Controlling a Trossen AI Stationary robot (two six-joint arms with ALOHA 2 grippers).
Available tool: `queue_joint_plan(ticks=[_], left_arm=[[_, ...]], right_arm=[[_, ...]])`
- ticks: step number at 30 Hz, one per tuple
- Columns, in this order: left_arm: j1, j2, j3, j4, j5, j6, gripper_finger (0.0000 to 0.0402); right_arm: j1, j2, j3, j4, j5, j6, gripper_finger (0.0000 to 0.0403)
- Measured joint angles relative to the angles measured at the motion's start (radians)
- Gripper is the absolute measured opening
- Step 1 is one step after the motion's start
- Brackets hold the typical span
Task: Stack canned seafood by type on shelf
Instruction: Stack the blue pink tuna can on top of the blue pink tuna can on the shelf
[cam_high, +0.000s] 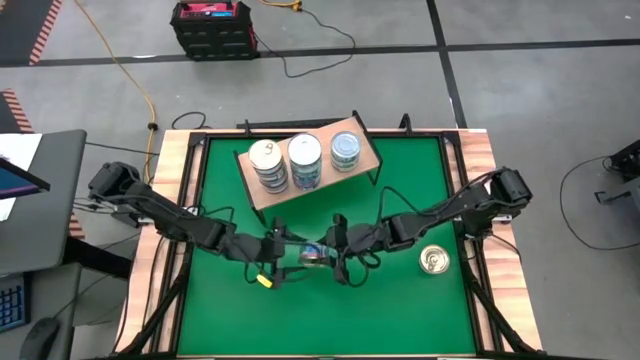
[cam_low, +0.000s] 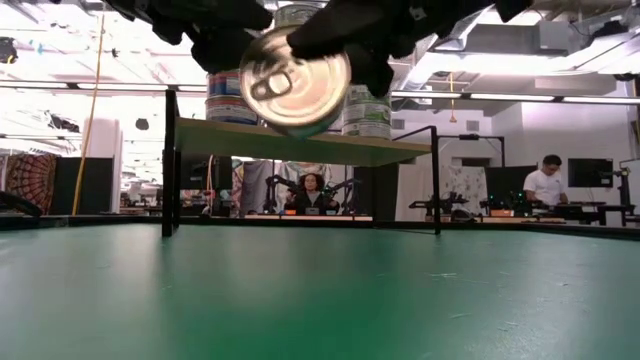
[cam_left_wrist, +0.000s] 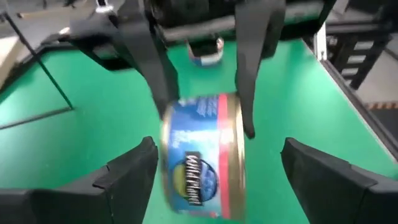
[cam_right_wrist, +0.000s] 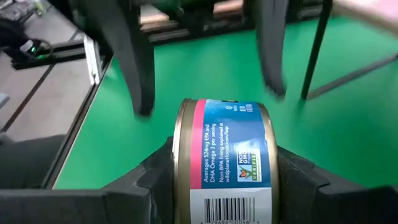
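Right wrist view shows the right hand (cam_right_wrist: 224, 180) clamped on a can (cam_right_wrist: 227, 162) turned on edge, pads on its flat faces and the blue-and-pink label facing the camera. In the left wrist view the left hand (cam_left_wrist: 214, 180) has its fingers (cam_left_wrist: 134, 165) spread wide on either side of that can, clear of it, while the two dark fingers crossing the can there are the right hand's. This looks like a hand-over about to happen, with the can now carried by the right arm alone.

From above, both hands meet over the front middle of the surface (cam_high: 400, 180), the can (cam_high: 313, 254) between them. The shelf (cam_high: 262, 196) stands toward the back with three stacks (cam_high: 304, 160) on it; a further can (cam_high: 434, 261) lies on the surface to the right.

To do this well, I would bring the left hand on in around the can and close it before the right lets go. The can rides on edge, so the left wrist then needs to roll until the lid faces up before it goes onto a stack. From the low view the can (cam_low: 295, 80) hangs about level with the shelf top, so it needs lifting above the stacks first. Match the label to the right stack, centre it, lower gently; a nudge could topple a column.
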Motion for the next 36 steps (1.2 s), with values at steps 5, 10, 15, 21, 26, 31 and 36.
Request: queue_joint_plan(ticks=[5, 10, 15, 21, 26, 31, 36], left_arm=[[0.003, 0.052, 0.065, -0.073, -0.012, -0.001, 0.0335], [0.014, 0.048, 0.111, -0.166, -0.073, -0.025, 0.0332], [0.028, 0.044, 0.138, -0.221, 0.014, -0.061, 0.0318], [0.028, 0.044, 0.145, -0.306, 0.021, -0.095, 0.0300], [0.028, 0.046, 0.145, -0.315, 0.021, -0.102, 0.0295], [0.028, 0.047, 0.145, -0.324, 0.022, -0.089, 0.0294], [0.028, 0.047, 0.145, -0.324, 0.023, -0.084, 0.0265]], right_arm=[[0.016, 0.003, 0.000, 0.020, 0.035, -0.051, 0.0223], [0.032, 0.003, 0.000, 0.033, 0.061, -0.099, 0.0224], [0.048, 0.003, 0.001, 0.040, 0.102, -0.108, 0.0224], [0.047, 0.003, 0.002, 0.039, 0.102, -0.110, 0.0224], [0.047, 0.003, 0.002, 0.055, 0.106, -0.115, 0.0224], [0.048, 0.003, 0.002, 0.076, 0.106, -0.132, 0.0224], [0.047, 0.003, 0.002, 0.082, 0.106, -0.134, 0.0226]])
